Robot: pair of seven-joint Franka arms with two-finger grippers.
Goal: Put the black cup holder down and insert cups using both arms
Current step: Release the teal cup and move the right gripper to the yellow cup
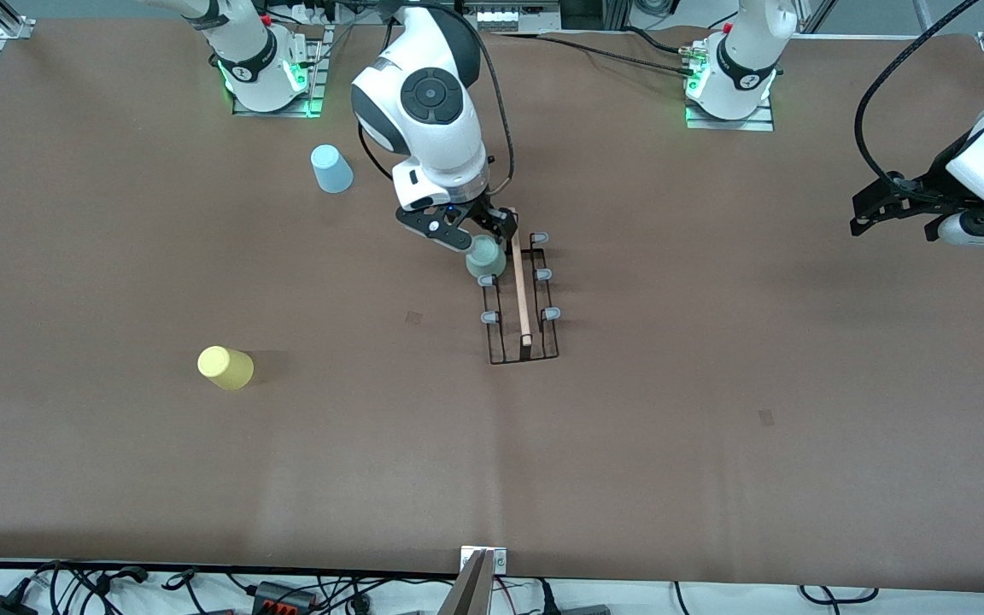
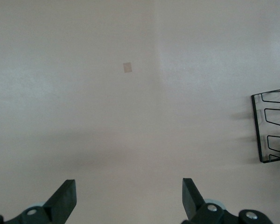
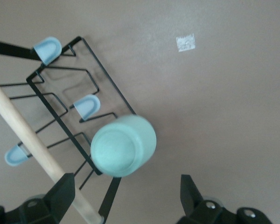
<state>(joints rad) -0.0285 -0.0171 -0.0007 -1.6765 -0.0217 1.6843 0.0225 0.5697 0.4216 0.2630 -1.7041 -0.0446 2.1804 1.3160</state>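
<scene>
The black cup holder (image 1: 524, 299) lies mid-table, its wooden handle (image 1: 520, 282) running along it. The pale green cup (image 1: 485, 258) sits upside down on the holder's peg farthest from the front camera, in the row toward the right arm's end. My right gripper (image 1: 483, 232) is open just above that cup and does not hold it. In the right wrist view the cup (image 3: 123, 145) lies ahead of the spread fingers (image 3: 65, 186), with the holder (image 3: 60, 93) beside it. My left gripper (image 1: 872, 209) is open and empty, waiting over the table at the left arm's end.
A light blue cup (image 1: 331, 168) stands upside down near the right arm's base. A yellow cup (image 1: 225, 368) stands nearer the front camera, toward the right arm's end. The left wrist view shows bare table and one end of the holder (image 2: 270, 126).
</scene>
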